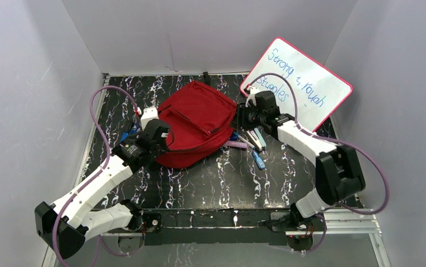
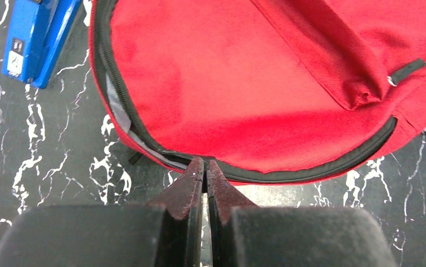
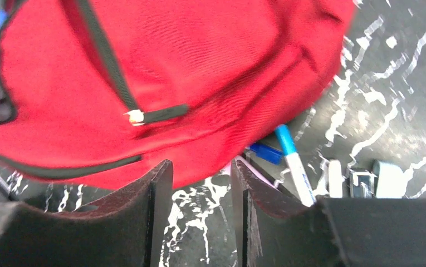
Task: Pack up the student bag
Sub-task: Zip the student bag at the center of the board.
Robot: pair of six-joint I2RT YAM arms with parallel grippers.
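The student bag, a soft red backpack, lies in the middle of the black marbled table. In the left wrist view its dark zipper rim curves along the near edge, with grey lining showing at the left. My left gripper is at the bag's near-left edge. Its fingertips are shut together, pinching that rim. My right gripper is at the bag's right side. It stands open just short of the red fabric, with only bare table between the fingers.
A blue stapler lies left of the bag. Pens and markers and a small blue item lie right of the bag, one blue-capped marker close to the right fingers. A pink-framed whiteboard leans at the back right. Grey walls enclose the table.
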